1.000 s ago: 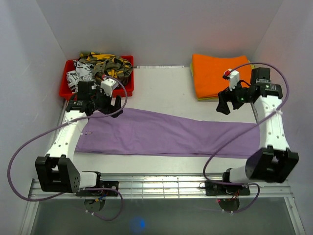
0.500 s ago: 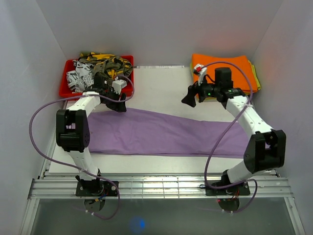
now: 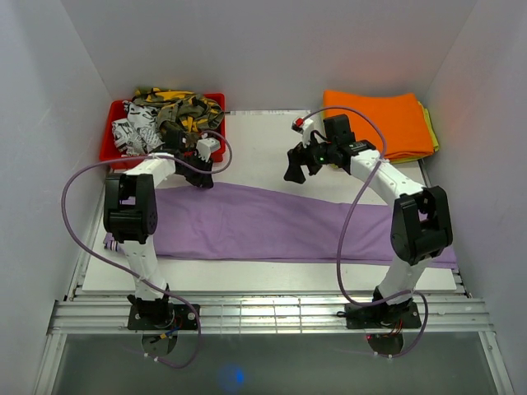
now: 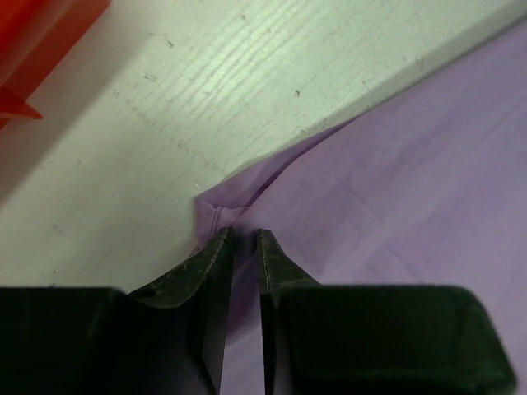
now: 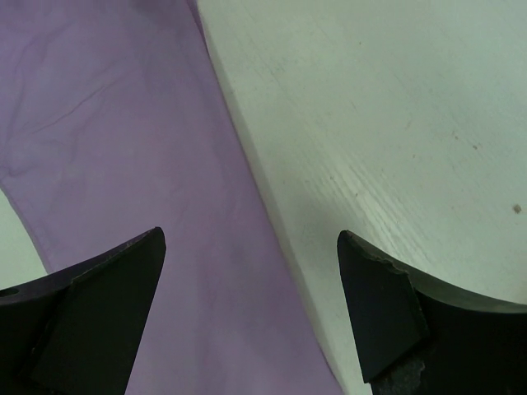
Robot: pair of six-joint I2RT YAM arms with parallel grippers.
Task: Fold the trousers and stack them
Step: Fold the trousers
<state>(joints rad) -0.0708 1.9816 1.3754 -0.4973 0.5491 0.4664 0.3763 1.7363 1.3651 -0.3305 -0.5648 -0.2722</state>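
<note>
Bright, even light from overhead, just soft shadows on the bench [image 3: 255,140]. Wrist views go a bit soft up close.

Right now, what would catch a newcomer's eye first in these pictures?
Long purple trousers lie flat across the table. At their far left edge the jaws of the left arm pinch a fold. Behind sit a red bin of patterned clothes, far left, and an orange cloth stack, far right.
</note>
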